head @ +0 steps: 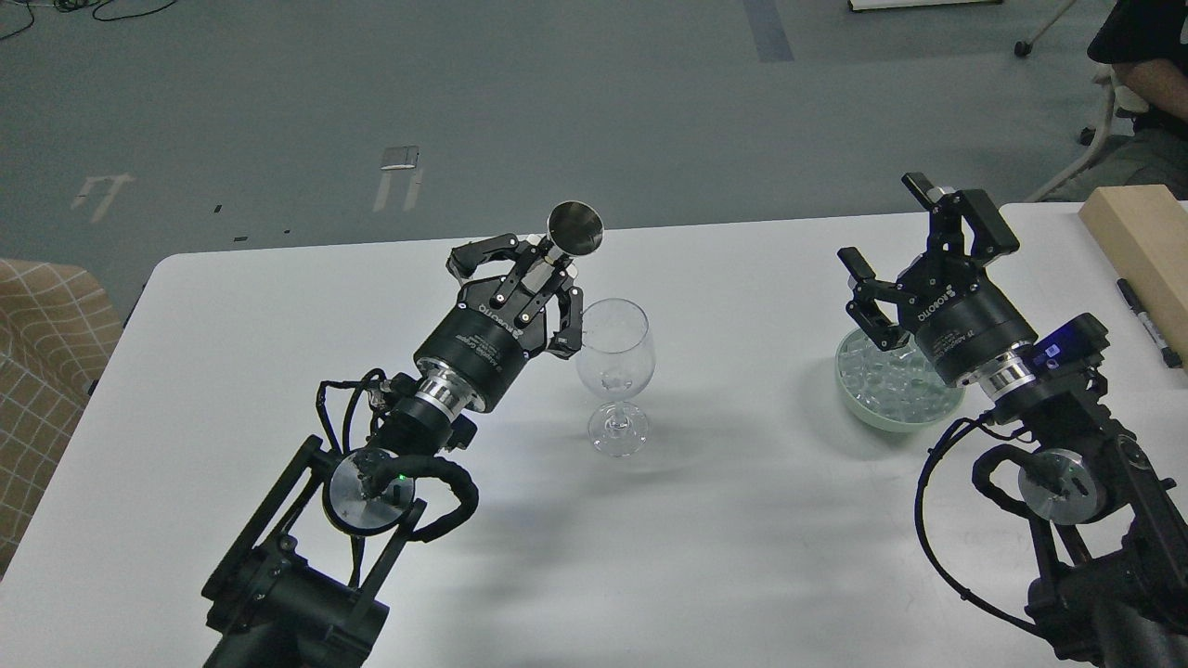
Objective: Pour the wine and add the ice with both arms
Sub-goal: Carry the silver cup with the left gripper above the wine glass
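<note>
Ice (pixel 893 378) fills a pale green bowl (pixel 863 413) on the right side of the white desk (pixel 742 520), a heap of small clear cubes. The right claw (pixel 914 250) hangs well above the bowl, fingers spread wide with nothing between them; one finger points up and away, another reaches left over the bowl's rim. The right arm (pixel 1067 464) runs back to the near right corner, cables looping beside a silver joint cap.

Left of centre stands a clear stemmed glass (pixel 614 371), upright on its foot. Whether anything sits in it is hard to tell, though there is a faint glint low in the bowl of the glass. The left claw (pixel 534 283) is closed around a small metal vessel (pixel 568 237), tilted so its round shiny end faces up and right, just above and left of the glass rim. One finger comes down close beside the glass; I cannot tell whether it touches. The left arm (pixel 371 464) comes in from the near left.

At the far right lie a light wooden block (pixel 1146 241) and a black pen (pixel 1149 323). A seated person (pixel 1146 74) shows at the top right corner, beyond the desk.
</note>
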Tool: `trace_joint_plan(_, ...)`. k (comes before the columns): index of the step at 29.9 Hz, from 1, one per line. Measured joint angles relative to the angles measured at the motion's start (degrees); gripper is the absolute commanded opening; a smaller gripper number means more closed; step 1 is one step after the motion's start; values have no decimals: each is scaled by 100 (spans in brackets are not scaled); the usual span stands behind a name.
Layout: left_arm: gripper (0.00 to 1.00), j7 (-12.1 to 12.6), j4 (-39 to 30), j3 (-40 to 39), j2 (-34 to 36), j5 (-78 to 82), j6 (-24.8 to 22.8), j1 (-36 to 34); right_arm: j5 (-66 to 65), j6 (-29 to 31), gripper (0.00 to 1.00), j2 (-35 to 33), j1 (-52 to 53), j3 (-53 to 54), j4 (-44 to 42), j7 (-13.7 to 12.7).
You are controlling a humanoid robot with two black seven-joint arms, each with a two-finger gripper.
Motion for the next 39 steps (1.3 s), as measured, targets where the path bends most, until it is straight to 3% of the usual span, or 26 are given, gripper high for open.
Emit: trace_joint_plan(39, 9, -53, 183, -133, 111, 1152, -768, -97, 3, 0, 100, 0, 9, 9, 36, 0)
